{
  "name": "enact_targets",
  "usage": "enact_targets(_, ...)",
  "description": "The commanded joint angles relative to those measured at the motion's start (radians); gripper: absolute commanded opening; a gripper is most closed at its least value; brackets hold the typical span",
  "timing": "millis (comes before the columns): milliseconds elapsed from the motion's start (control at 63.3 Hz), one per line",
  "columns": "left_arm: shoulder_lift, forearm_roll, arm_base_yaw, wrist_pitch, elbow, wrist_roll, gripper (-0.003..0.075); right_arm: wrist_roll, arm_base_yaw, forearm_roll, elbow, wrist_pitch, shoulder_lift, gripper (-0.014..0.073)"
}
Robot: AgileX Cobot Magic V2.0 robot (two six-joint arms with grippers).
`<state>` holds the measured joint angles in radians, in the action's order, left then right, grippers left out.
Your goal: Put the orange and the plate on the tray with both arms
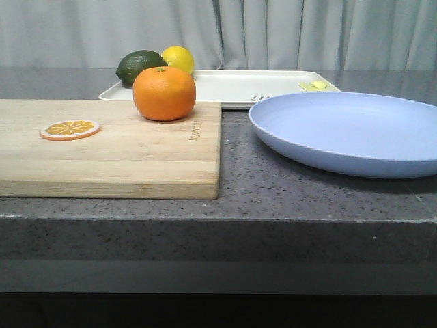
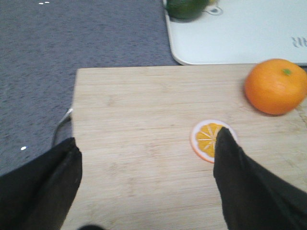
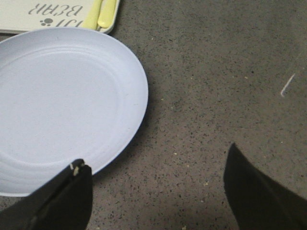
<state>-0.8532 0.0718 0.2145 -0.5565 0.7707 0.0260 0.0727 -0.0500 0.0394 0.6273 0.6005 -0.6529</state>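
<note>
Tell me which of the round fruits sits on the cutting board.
The orange. It rests on the far right part of the wooden board, while the lemon and the dark green fruit lie behind it by the tray.

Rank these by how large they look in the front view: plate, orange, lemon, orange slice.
1. plate, by far the widest, though it is also near the camera.
2. orange.
3. orange slice and lemon: unsure. The lemon is farther back and partly hidden, so I do not rank them.
</note>
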Motion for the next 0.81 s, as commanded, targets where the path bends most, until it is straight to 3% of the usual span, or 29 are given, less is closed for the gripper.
enact_targets(0,-0.055,0.003,0.084,0.082,0.070,0.030,0.0566,-0.029,-0.018,0.010,0.038,-0.049,-0.005,0.0580)
enact_targets(332,-0.373,-0.066,0.300,0.082,0.314,0.032,0.0596,-0.029,-0.027,0.010,0.038,-0.049,-0.005,0.0580)
enact_targets(474,-0.500,-0.083,0.332,0.072,0.429,0.032,0.0666,-0.029,-0.027,0.010,0.038,-0.048,-0.005,0.0580)
enact_targets(790,-0.755,-0.086,0.353,0.058,0.644,0.032,0.0662,-0.029,-0.027,0.010,0.038,-0.046,-0.005,0.0580)
